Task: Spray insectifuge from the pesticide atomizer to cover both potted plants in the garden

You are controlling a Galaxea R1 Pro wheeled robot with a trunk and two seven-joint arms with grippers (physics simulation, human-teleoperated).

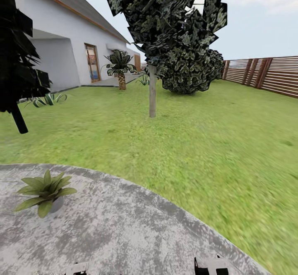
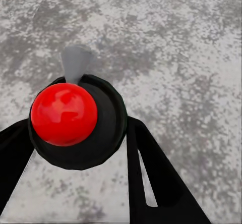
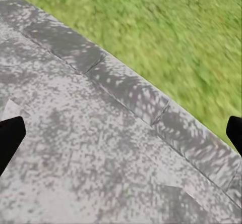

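you hold the pesticide atomizer (image 2: 75, 120) between the left gripper's fingers (image 2: 151, 173), red part and grey nozzle showing. one potted plant (image 1: 44, 192) stands upright on the stone patio (image 1: 124, 233), lawn (image 1: 186, 142) beyond.

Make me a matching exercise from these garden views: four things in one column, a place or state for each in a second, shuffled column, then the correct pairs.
Things:
1. potted plant
2. pesticide atomizer
3. right end effector
4. fence

Places or states:
A. open above the patio's curved edge
B. along the far right side of the lawn
C. on the stone patio, at the head view's left
D. held between the fingers of the left end effector, red part toward the camera

Pairs: 1-C, 2-D, 3-A, 4-B
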